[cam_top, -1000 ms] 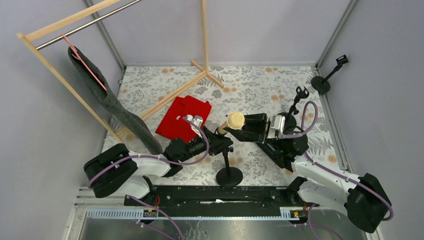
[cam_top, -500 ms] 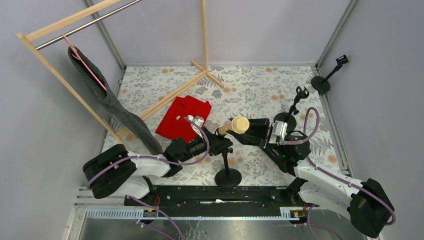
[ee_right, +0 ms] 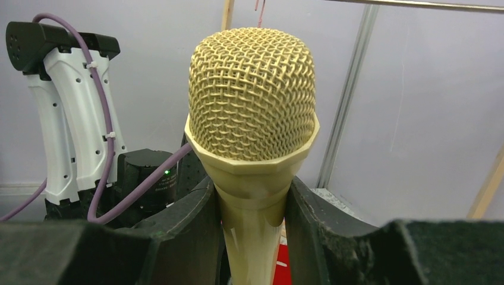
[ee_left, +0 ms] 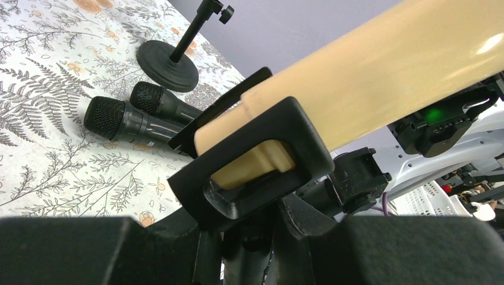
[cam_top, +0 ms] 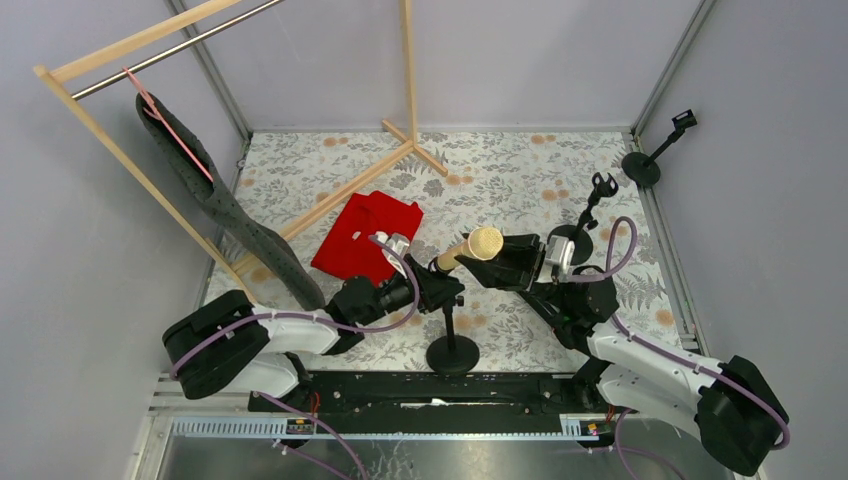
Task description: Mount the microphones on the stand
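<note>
The cream-beige microphone (cam_top: 478,245) lies slanted above the table, its mesh head (ee_right: 252,95) toward the right arm. Its handle (ee_left: 368,77) sits in the black clip (ee_left: 261,157) of the stand (cam_top: 452,355). My right gripper (ee_right: 252,231) is shut on its neck just below the head. Under the clip, my left gripper (ee_left: 270,237) is shut on the stand's stem. Two black microphones (ee_left: 122,122) (ee_left: 163,102) lie side by side on the floral table, seen in the left wrist view and partly in the top view.
Two more stands are at the right: one (cam_top: 598,190) behind my right arm, one (cam_top: 642,166) at the far corner. A red cloth (cam_top: 365,235) lies left of centre. A wooden rack (cam_top: 330,200) with a grey hanging garment (cam_top: 215,200) fills the left.
The cream microphone's head has shifted a little to the right with my right gripper. The stand's base has slid slightly left. Both grips are unchanged.
</note>
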Motion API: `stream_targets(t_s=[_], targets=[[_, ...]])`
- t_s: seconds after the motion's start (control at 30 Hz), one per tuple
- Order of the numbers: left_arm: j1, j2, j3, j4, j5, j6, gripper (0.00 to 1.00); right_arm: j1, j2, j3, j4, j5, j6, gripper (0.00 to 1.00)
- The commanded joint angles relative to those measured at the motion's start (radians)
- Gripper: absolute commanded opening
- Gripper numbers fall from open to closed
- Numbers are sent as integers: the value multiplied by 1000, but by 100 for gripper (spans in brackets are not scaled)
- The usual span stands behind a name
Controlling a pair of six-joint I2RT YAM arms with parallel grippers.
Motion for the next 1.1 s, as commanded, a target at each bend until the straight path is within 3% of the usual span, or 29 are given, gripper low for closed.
stream_targets(t_s=[0.0, 0.23, 0.63, 1.07], targets=[[-50, -113, 126, 443, 73, 17, 0, -7, 83, -58, -197, 69, -1, 0], [-74, -126, 148, 447, 66, 30, 0, -7, 121, -119, -80, 74, -8, 0], [-89, -115, 223, 447, 73, 30, 0, -4, 183, -145, -68, 71, -23, 0], [-114, -139, 279, 447, 96, 50, 0, -3, 331, -161, 71, 93, 20, 0]])
